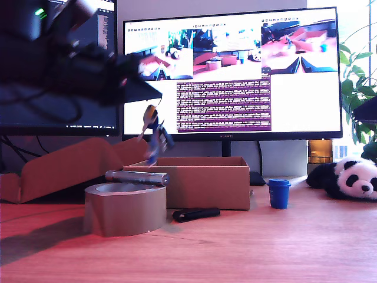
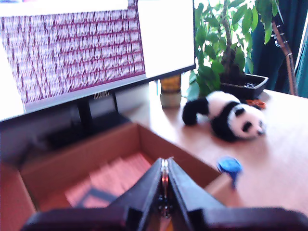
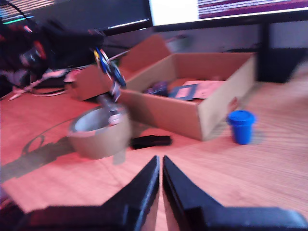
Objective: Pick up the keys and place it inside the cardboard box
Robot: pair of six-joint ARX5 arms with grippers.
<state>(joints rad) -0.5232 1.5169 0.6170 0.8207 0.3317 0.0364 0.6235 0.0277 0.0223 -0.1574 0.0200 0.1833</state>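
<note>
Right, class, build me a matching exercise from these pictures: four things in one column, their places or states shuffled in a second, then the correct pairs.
Things
1. keys
2. silver tube
3. blue cup
4. flat black stick

Places or states
A. lying across the top of the tape roll
B. standing on the desk at the exterior view's right of the cardboard box
C. hanging from my first gripper, in the air
D. lying on the desk in front of the box

Pairs: 1-C, 2-A, 3-B, 4-D
</note>
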